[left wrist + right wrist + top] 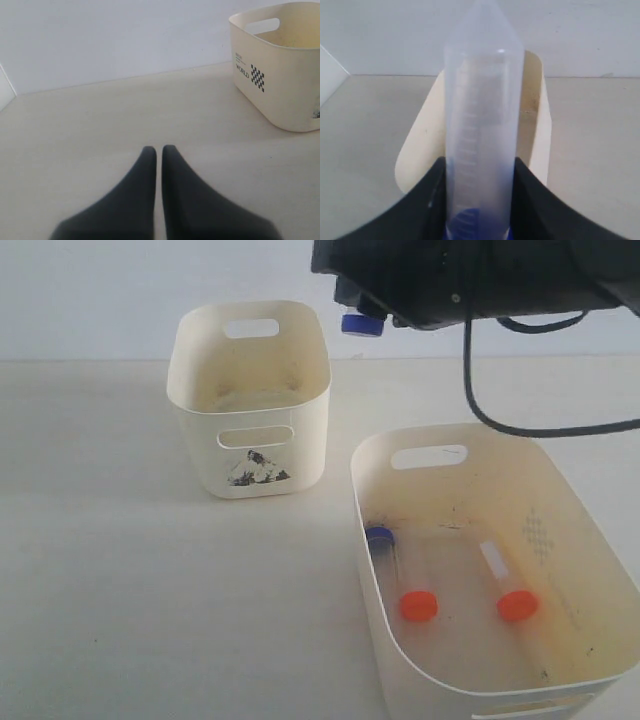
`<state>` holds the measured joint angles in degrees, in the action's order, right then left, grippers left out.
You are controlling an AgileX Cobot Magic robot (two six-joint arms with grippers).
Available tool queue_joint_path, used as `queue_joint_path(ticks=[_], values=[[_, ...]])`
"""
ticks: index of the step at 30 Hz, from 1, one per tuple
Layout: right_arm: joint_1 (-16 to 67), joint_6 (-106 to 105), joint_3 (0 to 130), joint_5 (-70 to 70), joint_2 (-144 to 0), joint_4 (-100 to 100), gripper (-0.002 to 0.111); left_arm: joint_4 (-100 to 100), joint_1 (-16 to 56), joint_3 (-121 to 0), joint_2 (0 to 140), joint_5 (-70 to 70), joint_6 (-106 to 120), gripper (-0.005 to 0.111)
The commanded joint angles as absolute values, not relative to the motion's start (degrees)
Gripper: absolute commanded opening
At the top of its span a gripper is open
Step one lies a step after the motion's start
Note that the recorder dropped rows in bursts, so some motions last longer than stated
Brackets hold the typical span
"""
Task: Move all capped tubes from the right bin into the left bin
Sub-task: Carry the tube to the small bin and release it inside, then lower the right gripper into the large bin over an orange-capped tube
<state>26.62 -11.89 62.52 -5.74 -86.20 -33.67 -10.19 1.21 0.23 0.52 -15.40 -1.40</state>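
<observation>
My right gripper (pixel 480 167) is shut on a blue-capped tube (pixel 480 120), whose clear body sticks out past the fingers. In the exterior view its blue cap (pixel 362 325) hangs under the dark right wrist (pixel 450 280), just above and beside the far right rim of the left bin (pixel 250 400). The left bin (pixel 422 145) shows behind the held tube. Lying in the right bin (pixel 560 510) are another blue-capped tube (pixel 381 540) and two orange-capped tubes (pixel 419 605) (pixel 515 602). Low over bare table, my left gripper (pixel 159 152) is shut on nothing, with the left bin (pixel 280 85) off to its side.
A black cable (pixel 480 390) hangs from the right arm over the far rim of the right bin. The pale table (pixel 120 570) lies bare in front of the left bin. A white wall (pixel 100 290) stands behind the table.
</observation>
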Motion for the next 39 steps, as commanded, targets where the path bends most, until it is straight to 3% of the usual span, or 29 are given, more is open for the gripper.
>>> queue_joint_path(ticks=[1,11,13,17,19,21,24,25,31,39], values=[[30.8,-20.6,67.9,-3.9,-89.4,-33.8,0.0,-10.1,1.1,0.0,0.3,-15.0,-2.1,0.004],[32.6,-25.1,81.8,-3.9,-103.2,-33.8,0.001,-10.1,1.1,0.0,0.3,-15.0,-2.1,0.004],[32.6,-24.9,83.5,-5.3,-104.8,-33.8,0.01,-10.1,1.1,0.0,0.3,-15.0,-2.1,0.004],[32.6,-24.9,85.6,-5.6,-106.9,-33.8,0.041,-10.1,1.1,0.0,0.3,-15.0,-2.1,0.004],[32.6,-24.9,86.2,-5.5,-107.2,-33.8,0.049,-10.1,1.1,0.0,0.3,-15.0,-2.1,0.004],[32.6,-24.9,86.3,-5.6,-107.0,-33.8,0.041,-10.1,1.1,0.0,0.3,-15.0,-2.1,0.004],[32.6,-25.0,86.3,-7.2,-105.7,-33.1,0.004,-10.1,1.1,0.0,0.3,-15.0,-2.1,0.004],[32.6,-25.2,86.3,-8.2,-105.1,-32.1,0.0,-10.1,1.1,0.0,0.3,-15.0,-2.1,0.004],[31.3,-21.4,86.3,-22.0,-96.1,-23.0,0.0,-10.1,1.1,0.0,0.3,-15.0,-2.1,0.004],[25.1,5.4,86.3,-53.3,-82.6,0.8,0.0,-10.1,1.1,0.0,0.3,-15.0,-2.1,0.004]])
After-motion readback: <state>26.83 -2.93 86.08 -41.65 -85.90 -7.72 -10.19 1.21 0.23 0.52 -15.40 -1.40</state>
